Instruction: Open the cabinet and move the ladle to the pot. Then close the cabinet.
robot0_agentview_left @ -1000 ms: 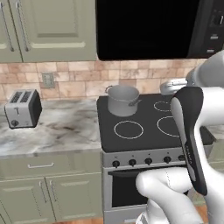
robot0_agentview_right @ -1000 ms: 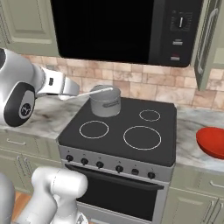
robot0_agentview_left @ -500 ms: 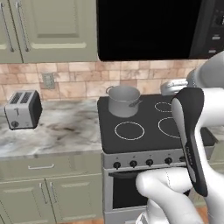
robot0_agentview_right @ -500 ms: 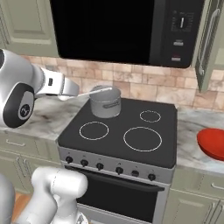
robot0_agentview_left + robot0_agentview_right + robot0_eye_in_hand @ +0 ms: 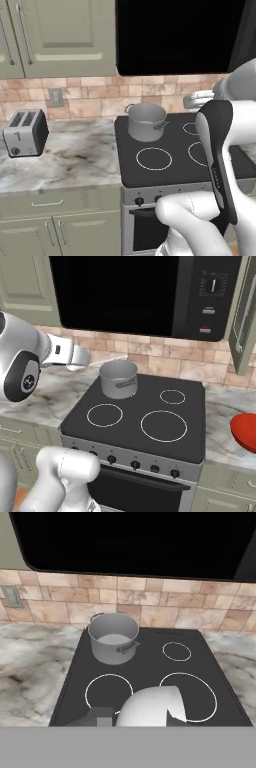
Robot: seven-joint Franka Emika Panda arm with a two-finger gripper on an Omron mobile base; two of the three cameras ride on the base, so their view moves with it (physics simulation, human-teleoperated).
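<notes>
Pincer (image 5: 86, 360): jaws are standing together, hanging beside the pot (image 5: 114, 637); they are pinching the ladle. A pale rounded shape is showing at the bottom of the hand view, and is the ladle.

Pot: sitting upright on the stove's (image 5: 175, 160) rear left ring, its inside showing bare grey, so the ladle is seemingly not yet arriving there.

Cabinet (image 5: 65, 35): the door right of the microwave is standing open.

Progress, judged: the transfer is looking unfinished.

Bowl (image 5: 246, 432): resting on the counter right of the stove, contents hidden.
</notes>
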